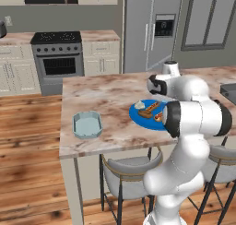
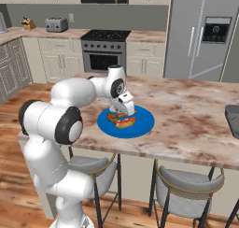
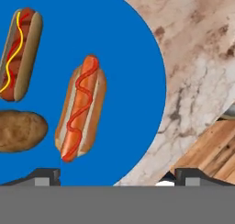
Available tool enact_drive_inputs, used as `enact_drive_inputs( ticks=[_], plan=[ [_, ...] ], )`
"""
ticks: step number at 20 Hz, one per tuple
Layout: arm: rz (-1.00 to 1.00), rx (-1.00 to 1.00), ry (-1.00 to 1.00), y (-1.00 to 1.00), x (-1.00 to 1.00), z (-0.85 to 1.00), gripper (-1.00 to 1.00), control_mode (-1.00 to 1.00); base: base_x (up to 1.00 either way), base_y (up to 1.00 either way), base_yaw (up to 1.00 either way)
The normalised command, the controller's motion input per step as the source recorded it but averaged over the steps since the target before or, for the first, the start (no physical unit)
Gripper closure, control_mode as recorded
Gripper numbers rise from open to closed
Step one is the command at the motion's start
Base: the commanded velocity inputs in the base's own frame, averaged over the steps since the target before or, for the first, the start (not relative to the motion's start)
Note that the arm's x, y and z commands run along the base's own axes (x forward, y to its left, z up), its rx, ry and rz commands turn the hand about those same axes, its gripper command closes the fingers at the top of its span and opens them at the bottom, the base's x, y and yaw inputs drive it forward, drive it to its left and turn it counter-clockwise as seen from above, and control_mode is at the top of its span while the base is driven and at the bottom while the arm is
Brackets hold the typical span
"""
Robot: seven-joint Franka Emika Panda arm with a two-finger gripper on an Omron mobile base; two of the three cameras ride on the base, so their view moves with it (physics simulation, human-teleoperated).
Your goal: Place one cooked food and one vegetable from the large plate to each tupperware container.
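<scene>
Blue filled most of the hand view: the plate lay right under the gripper, whose two finger tips stood spread wide and held nothing. On the plate lay a hot dog with a red squiggle, a second hot dog with a yellow line and a brown potato. The red-sauced hot dog sat between the tips but off toward one side, so a good grasp probably called for centring the hand over the bun and closing across its narrow width, not along its length. The potato lay just beside that bun's lower end, and a careless descent could nudge it.

In the left base view the pale tub sat on the marble counter, well apart from the plate and near the counter's front edge. The stretch of counter between them looked bare, leaving open room for a carry. The dark tub rested at the far right edge of the right base view. The plate itself lay close to the counter's near edge, above the stools.
</scene>
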Motion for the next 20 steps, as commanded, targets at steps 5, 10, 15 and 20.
enact_drive_inputs(
  ticks=[5, 10, 15, 20],
  plan=[
    [-0.04, 0.01, 0.00, -0.09, 0.66, -0.53, -1.00, -1.00, 0.00, 0.00, 0.00],
    [0.00, 0.00, 0.00, 0.00, 0.53, -0.50, -1.00, -1.00, 0.00, 0.00, 0.00],
    [0.00, 0.02, 0.00, 0.00, 0.18, -0.26, -1.00, -1.00, 0.00, 0.00, 0.00],
    [0.00, 0.05, 0.00, 0.00, -0.16, -0.09, -1.00, -1.00, 0.00, 0.00, 0.00]
  ],
)
